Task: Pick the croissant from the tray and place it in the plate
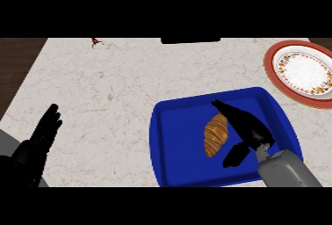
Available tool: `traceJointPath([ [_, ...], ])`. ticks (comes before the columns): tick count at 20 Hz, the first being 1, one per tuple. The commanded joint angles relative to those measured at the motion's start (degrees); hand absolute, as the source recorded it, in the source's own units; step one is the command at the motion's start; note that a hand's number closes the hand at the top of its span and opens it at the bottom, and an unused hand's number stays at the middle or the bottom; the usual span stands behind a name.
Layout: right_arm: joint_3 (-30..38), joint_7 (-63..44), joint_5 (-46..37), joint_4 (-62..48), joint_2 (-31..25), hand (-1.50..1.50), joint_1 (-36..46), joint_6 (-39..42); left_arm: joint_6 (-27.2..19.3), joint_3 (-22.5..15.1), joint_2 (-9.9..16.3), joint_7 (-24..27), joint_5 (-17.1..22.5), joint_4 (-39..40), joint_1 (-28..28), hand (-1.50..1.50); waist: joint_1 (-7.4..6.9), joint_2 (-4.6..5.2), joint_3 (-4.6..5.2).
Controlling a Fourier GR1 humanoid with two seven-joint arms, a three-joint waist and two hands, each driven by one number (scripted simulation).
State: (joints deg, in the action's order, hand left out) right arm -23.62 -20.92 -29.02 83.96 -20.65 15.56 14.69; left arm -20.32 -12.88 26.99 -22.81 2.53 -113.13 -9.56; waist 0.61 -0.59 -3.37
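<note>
- Right hand was over the blue tray, fingers straight, thumb spread; croissant just left, possibly touching, long axis near-far.
- Left hand rested open, far left.
- Plate lay far-right on surface.

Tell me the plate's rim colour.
Red rim on the plate, with a floral band around its white centre; head view.

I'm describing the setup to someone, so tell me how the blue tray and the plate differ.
The tray is plain blue and squarish with rounded corners; the plate is round, red-rimmed with a white, patterned centre. The tray holds the croissant, with the right hand over it; the plate holds nothing. The tray sits near the robot; the plate lies at the far right. Both rest on the counter.
</note>
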Motion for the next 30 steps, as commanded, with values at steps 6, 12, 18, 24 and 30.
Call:
traceJointPath([
  [6,-0.59,-0.31,-0.74,-3.93,2.48,-1.50,1.38,0.04,-1.03,-1.33,-5.53,1.24,2.26,9.28,2.61,0.00,0.62,1.37,3.50],
  [12,-1.44,1.19,-2.35,-6.61,3.57,-1.50,0.90,-1.79,-2.06,-1.72,-6.61,2.15,1.19,10.57,2.26,0.00,0.72,1.51,3.48],
  [18,-2.00,5.57,-5.77,-8.94,2.82,1.50,3.47,-4.63,-1.88,-0.88,-6.77,1.67,2.04,10.54,3.61,0.00,0.28,1.70,3.47],
  [24,-1.40,8.02,-9.07,-9.89,1.18,1.50,6.15,-7.45,-1.54,-0.37,-6.58,-0.01,2.04,10.86,5.21,0.00,0.44,1.63,3.46],
  [30,8.16,16.86,-4.88,-20.46,-5.57,1.50,12.94,-6.86,-2.30,-3.97,-7.97,-0.12,-0.49,8.74,3.73,0.00,-1.63,2.22,3.30],
])
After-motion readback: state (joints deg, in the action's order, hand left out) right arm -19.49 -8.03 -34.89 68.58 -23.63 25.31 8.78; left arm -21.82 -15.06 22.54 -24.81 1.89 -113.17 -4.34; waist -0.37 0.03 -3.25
